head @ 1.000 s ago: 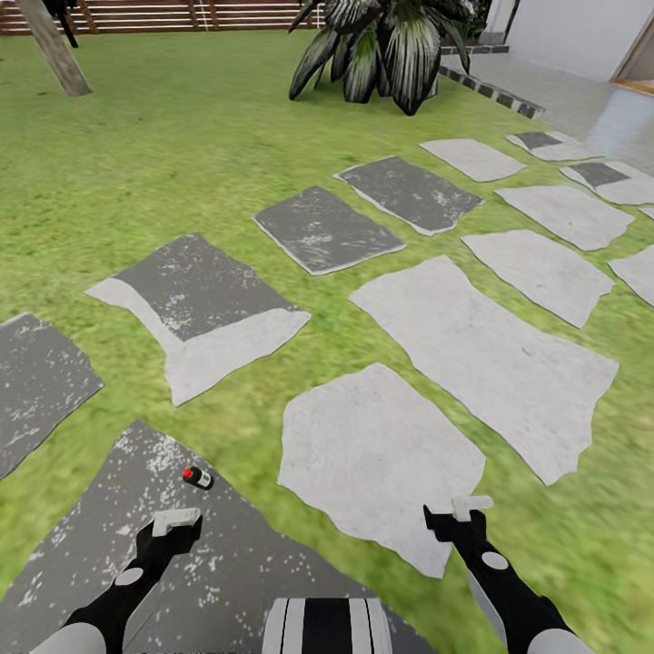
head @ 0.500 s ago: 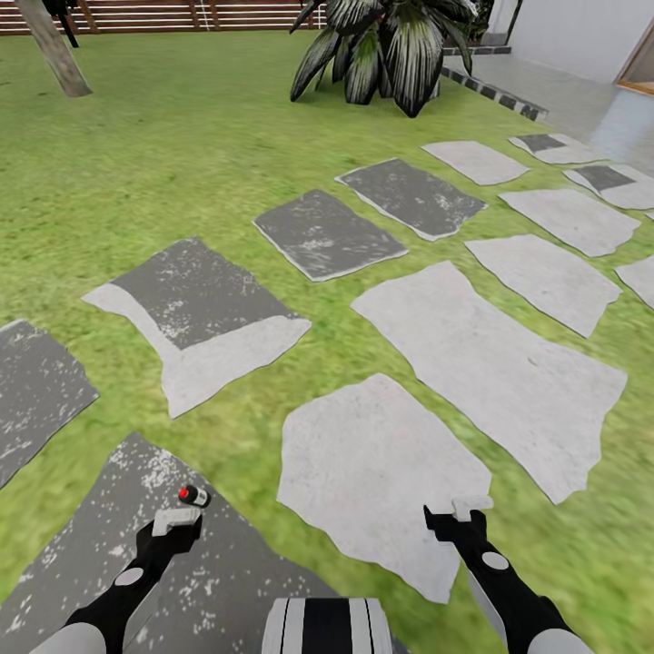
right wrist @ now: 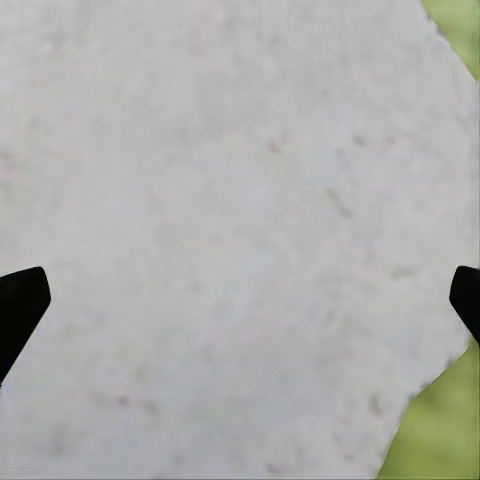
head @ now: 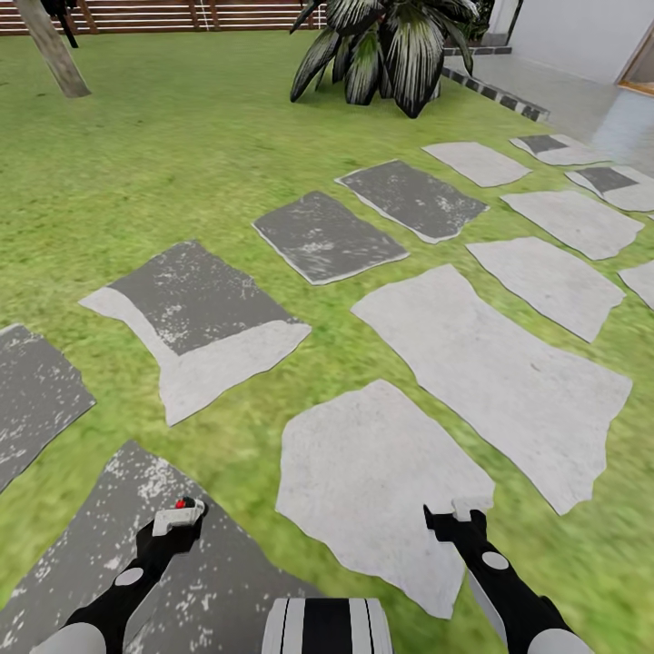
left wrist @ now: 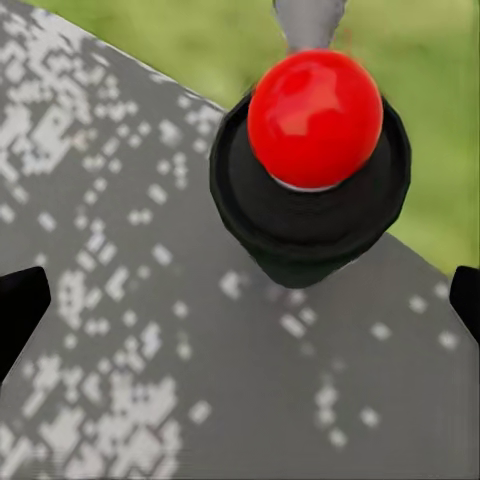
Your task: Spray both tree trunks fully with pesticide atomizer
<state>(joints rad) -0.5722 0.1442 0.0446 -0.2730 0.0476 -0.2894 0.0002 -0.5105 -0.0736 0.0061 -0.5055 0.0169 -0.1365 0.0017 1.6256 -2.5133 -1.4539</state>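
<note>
The pesticide atomizer (left wrist: pixel 308 170) is seen standing upright on a dark speckled paving slab (head: pixel 109 554) close to the slab's edge with the grass (head: pixel 182 163), its red cap (head: pixel 180 502) just peeping past the left gripper (head: pixel 178 518) in the head view; in the left wrist view the fingers (left wrist: pixel 20 310) are spread wide at the two sides with nothing held, and the atomizer sits between and ahead of them, not yet enclosed; the likely fault is judged to be a nudge, since a small round body on flat stone could be knocked over toward the grass if one finger touches first; a shallow closing could also pinch only the cap and let it slip; the right gripper (head: pixel 459 513) hangs open and empty over a pale slab (right wrist: pixel 230 230), well apart; open ground lies all round, and the spiky plant (head: pixel 391 50) and the leaning stem (head: pixel 54 50) by the fence (head: pixel 182 16) are far off.
</note>
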